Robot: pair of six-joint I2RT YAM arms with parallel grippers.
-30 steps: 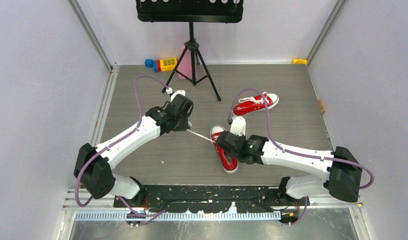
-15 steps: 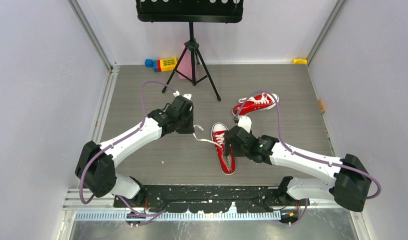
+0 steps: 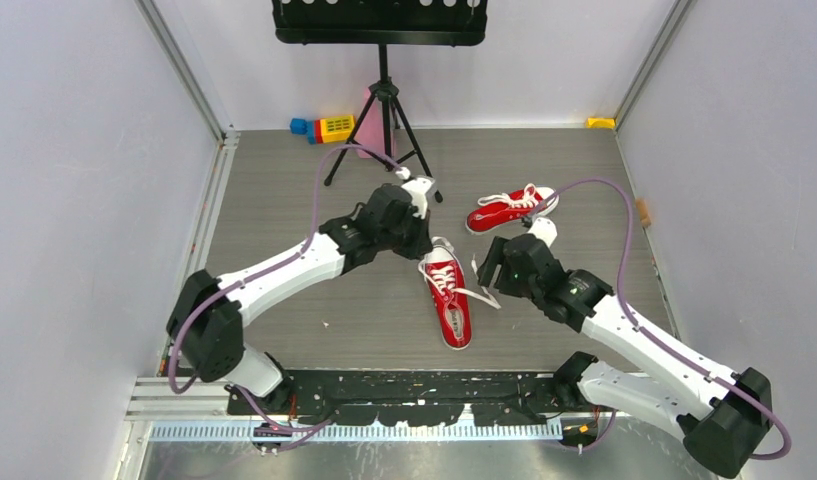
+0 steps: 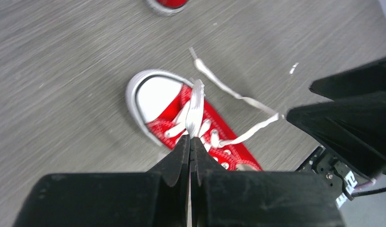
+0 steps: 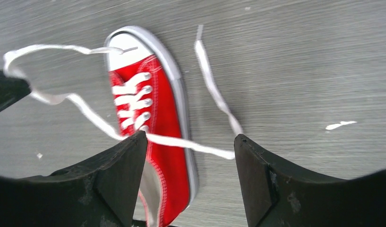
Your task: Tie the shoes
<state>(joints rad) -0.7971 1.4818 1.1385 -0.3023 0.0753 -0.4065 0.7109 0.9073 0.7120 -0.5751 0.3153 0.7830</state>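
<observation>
- left gripper (image 4: 190, 141): fingers pressed together, pinching the held lace (image 4: 196, 101) just left of the near shoe's toe. From the tips, the strand runs out toward the white toe cap (image 4: 155, 97).
- near shoe: flat on the grey tabletop (image 3: 274, 200) between the two arms, sole down, toe pointing away from the bases. No knot visible, and both lace ends are loose.
- free lace (image 5: 214, 94): leaves the eyelets on the shoe's right side, crosses the tabletop, then bends away toward the far end. It lies slack and nothing holds it.
- right gripper (image 5: 188, 142): fingers wide apart, hovering just right of the near shoe. In the wrist view the free lace passes between the fingers, but I can't tell whether it touches either one.
- far shoe (image 3: 510, 208): on its own behind the right arm, well apart from the action. Its laces are bunched on top; tied or not, can't tell.
- step, my read: setting up the first crossover on the near shoe. One end is secured, the other isn't.
- next move needs: the right gripper drops and closes on the free lace near its bend, lifts it off the tabletop, then the two strands cross over the tongue. Keep the left pinch firm, since the flat lace could slip.
</observation>
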